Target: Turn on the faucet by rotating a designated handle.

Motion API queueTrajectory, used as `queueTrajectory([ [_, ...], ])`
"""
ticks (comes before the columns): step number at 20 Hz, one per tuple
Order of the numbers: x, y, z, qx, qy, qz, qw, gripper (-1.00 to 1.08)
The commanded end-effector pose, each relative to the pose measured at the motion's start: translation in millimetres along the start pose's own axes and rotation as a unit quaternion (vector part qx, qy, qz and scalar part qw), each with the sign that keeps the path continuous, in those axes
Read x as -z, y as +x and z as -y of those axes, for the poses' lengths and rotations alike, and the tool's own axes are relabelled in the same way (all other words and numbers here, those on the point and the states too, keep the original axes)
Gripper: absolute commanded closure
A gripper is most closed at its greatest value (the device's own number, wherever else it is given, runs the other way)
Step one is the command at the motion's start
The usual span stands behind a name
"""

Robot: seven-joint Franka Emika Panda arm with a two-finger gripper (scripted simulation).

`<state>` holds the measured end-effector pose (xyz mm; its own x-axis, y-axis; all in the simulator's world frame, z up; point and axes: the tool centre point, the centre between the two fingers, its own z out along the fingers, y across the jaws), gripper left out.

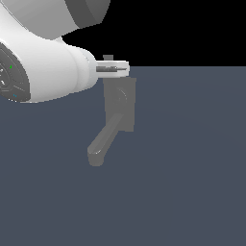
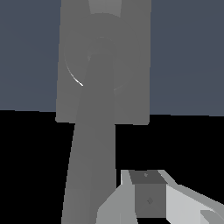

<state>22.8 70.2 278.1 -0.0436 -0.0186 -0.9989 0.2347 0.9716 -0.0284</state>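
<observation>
- One floor [image 1: 192, 168], plain slate-blue, carries everything listed; its far edge meets black background.
- One arm [image 1: 43, 57], white and bulky, fills the exterior view's upper left and reaches over the faucet.
- One faucet [image 1: 120, 103], matte grey, standing by the floor's far edge, slightly toward the exterior view's left. Judged a rigid, anchored fixture: it should not shift when pushed.
- One back plate [image 2: 131, 65], flat and rectangular, with a circular hub [image 2: 100, 48] at its centre.
- One spout [image 1: 102, 141], thick, rounded and tubular, running from the plate toward the floor's near edge. The wrist view shows it as the pale strip past the hub. Not the part to turn.
- One gripper [image 1: 126, 68], level with the plate's top edge. One finger [image 2: 148, 199] shows in the wrist view. Whether its jaws are spread or closed, or touching anything, cannot be told.
- One handle [image 1: 108, 58], apparently the small grey stub showing just above the gripper. In the wrist view it is apparently the long member leaving the hub, opposite the spout. Most of it is hidden in the exterior view.
  - Handling, judged: a thin, stiff, light bar on a pivot, with a smooth finish that may let pads slide.
  - Hold, judged: near the free end, away from the hub, for leverage. Press or pinch its flat faces and sweep around the hub.
</observation>
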Motion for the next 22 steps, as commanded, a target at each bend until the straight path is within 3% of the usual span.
queueTrajectory([
  [1,-8.0,-16.0,18.1,-0.004,0.009,0.014,0.9999,1.08],
  [7,-8.9,-24.0,35.0,-0.005,0.009,0.018,0.9998,1.08],
  [8,0.3,-4.3,18.6,-0.001,-0.002,-0.001,1.0,1.08],
  [22,-6.1,-4.5,77.9,-0.004,0.006,0.013,0.9999,1.08],
])
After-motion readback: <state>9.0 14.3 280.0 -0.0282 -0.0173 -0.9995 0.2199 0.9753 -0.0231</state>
